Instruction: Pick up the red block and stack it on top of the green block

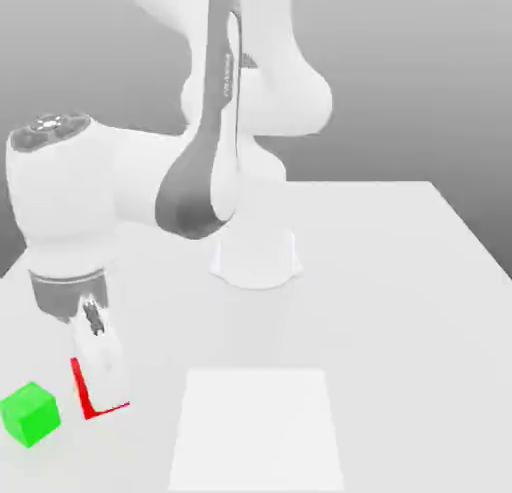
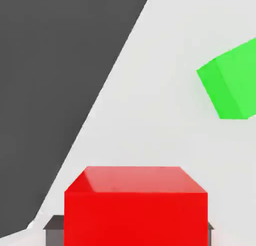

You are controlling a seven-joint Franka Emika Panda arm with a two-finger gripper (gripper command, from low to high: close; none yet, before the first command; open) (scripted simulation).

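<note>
the red block [image 2: 135, 217] is clamped between my fingers [image 2: 54, 236], one on either side of it. in the exterior view it is toward the left, mostly hidden behind my fingers, with a narrow l-shaped strip of red showing. i cannot tell whether its underside touches the tabletop [image 1: 390, 301].

the green block [image 1: 30, 414] rests on the tabletop near the red one, with a gap between them, further toward the exterior view's left. it sits turned, a corner edge facing that view, and its top is bare.

my arm [image 1: 150, 176] reaches over from its pale base [image 1: 255, 256], at the middle of the exterior view, and bends down to the blocks. a flat white square [image 1: 257, 431] lies to the exterior view's right of both blocks, apart from them. in the hand view, a dark grey area [image 2: 50, 90] meets the pale tabletop along a straight edge.
</note>
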